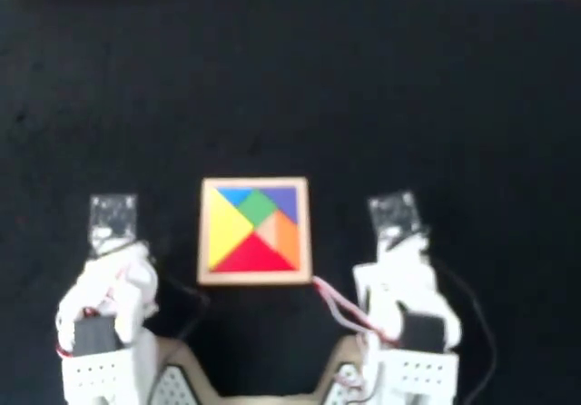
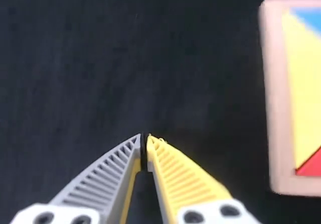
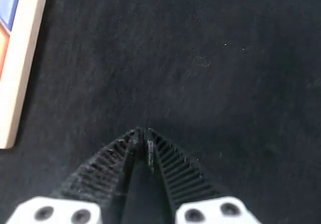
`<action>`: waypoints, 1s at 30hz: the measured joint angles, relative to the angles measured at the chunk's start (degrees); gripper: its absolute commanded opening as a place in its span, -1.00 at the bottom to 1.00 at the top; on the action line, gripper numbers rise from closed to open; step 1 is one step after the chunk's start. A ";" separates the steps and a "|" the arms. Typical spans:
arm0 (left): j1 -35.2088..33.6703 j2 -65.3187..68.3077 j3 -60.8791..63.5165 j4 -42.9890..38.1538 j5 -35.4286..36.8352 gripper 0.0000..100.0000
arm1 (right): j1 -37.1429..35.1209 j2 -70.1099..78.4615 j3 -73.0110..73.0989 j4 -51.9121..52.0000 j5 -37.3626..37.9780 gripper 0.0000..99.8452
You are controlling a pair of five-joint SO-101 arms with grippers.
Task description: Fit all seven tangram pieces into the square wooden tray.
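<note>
The square wooden tray (image 1: 255, 279) lies between the two arms on the black cloth, holding coloured tangram pieces: yellow (image 1: 225, 226), red (image 1: 255, 257), green (image 1: 258, 206), blue (image 1: 235, 194), purple (image 1: 286, 202), orange (image 1: 288, 236) and a pale peach one (image 1: 270, 232). They lie flush inside the rim. My left gripper (image 2: 145, 138) is shut and empty over bare cloth, left of the tray (image 2: 273, 98). My right gripper (image 3: 144, 132) is also shut and empty, right of the tray (image 3: 20, 68). Both arms (image 1: 113, 269) (image 1: 399, 260) sit folded back near their bases.
The black cloth (image 1: 290, 87) covers the whole table and stretches wide beyond the tray. Red and white cables (image 1: 340, 310) run from the tray's near right corner toward the right arm's base.
</note>
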 measured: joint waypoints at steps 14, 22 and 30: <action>0.88 0.00 0.00 1.85 9.05 -0.94 | -1.32 0.00 0.00 0.35 -4.84 -0.98; 1.67 0.00 0.00 1.85 9.49 -0.94 | -0.79 0.00 0.00 0.44 -11.52 -0.98; 1.93 0.00 0.00 1.85 9.49 -0.94 | -0.79 0.00 0.00 0.44 -11.69 -0.98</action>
